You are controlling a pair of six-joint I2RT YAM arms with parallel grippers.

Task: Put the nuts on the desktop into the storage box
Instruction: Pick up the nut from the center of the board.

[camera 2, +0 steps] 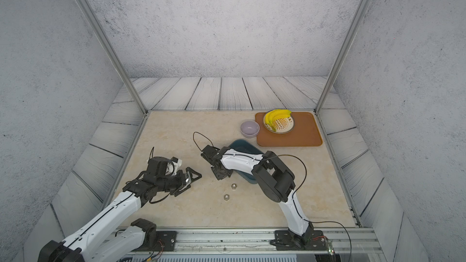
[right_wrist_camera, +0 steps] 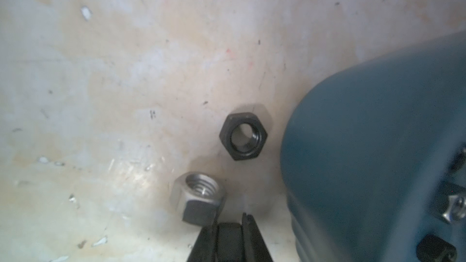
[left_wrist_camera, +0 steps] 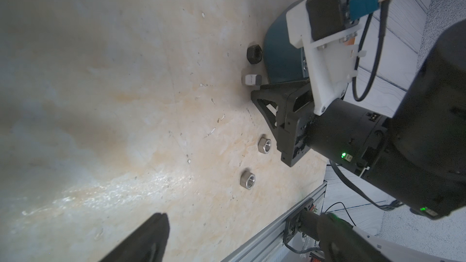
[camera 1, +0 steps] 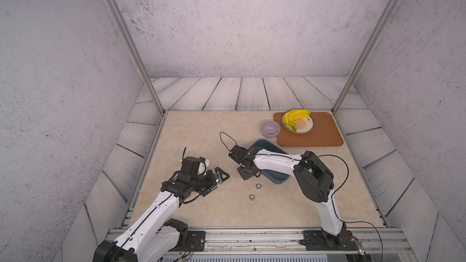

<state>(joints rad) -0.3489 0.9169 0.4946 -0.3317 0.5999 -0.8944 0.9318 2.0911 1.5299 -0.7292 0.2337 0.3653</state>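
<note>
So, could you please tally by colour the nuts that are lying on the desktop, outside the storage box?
Black nuts: 1
Silvery grey nuts: 3
Total in view on the desktop: 4

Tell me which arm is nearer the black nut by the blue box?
Right. The right fingers, shut, sit close by the black nut; the left fingers hang open, far off.

Left end effector [camera 1: 217, 181] spread wide, right end effector [right_wrist_camera: 242, 224] pinched closed — pointing down
</note>
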